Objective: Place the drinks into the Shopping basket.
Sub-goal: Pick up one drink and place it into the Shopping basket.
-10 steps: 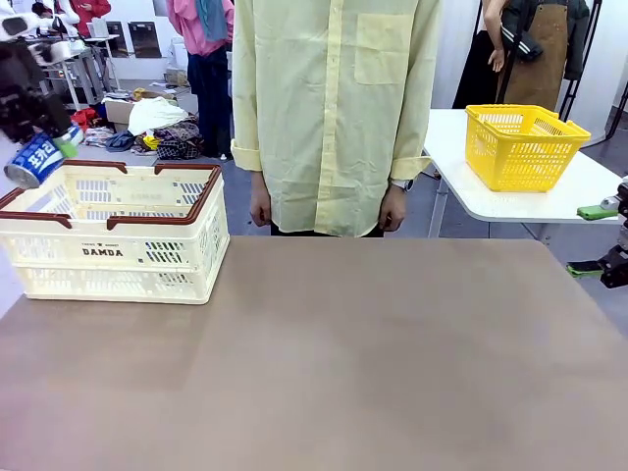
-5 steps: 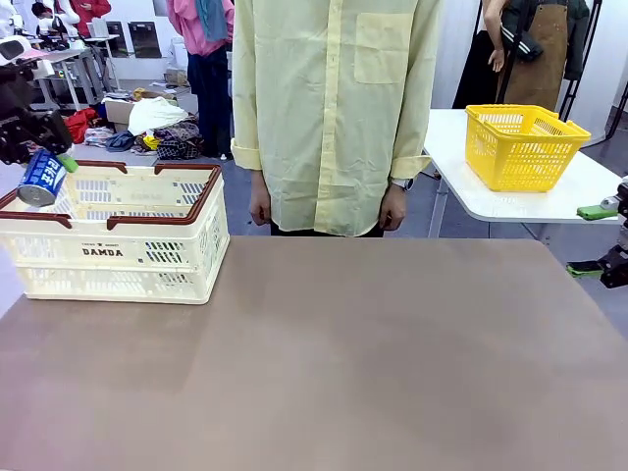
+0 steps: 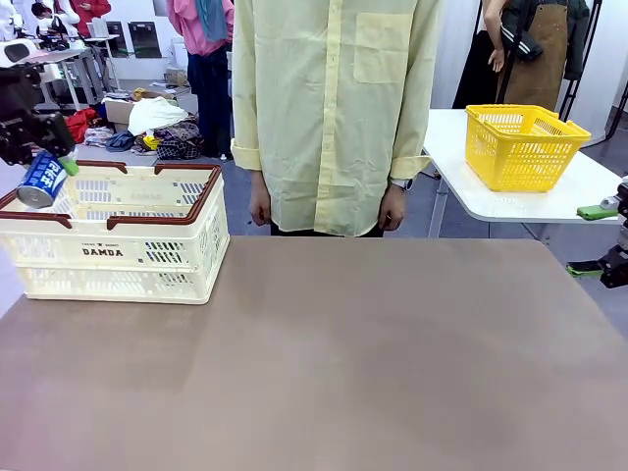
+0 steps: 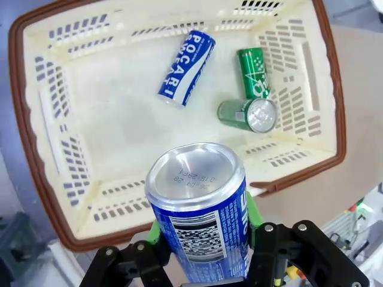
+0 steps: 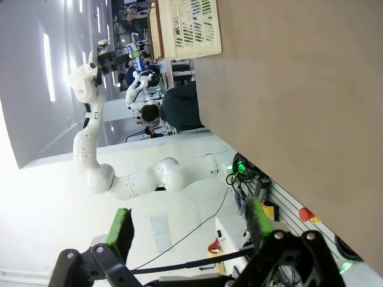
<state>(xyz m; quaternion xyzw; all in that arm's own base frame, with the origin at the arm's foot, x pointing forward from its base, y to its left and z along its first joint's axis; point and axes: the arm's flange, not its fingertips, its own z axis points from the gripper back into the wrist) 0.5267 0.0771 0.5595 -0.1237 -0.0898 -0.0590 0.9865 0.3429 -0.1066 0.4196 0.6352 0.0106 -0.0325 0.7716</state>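
At the far left of the desk your left gripper (image 4: 203,251) has its jaws closed on a blue can (image 4: 199,208), held tilted above the near-left corner of the Shopping basket (image 3: 116,257). From the left wrist view, the can hangs over the basket's rim rather than well inside, so carry it further toward the middle before you let go. Three cans already lie on the floor of the basket: a blue one (image 4: 187,68) near the centre and two green ones (image 4: 253,72), (image 4: 248,115) touching each other by one side wall. Aim for the bare floor beside the blue one, lower until the can is close to the bottom, then open; a drop from this height could bounce it onto the others. At the far right, your right gripper (image 3: 596,238) waits off the desk edge, jaws wide open and empty.
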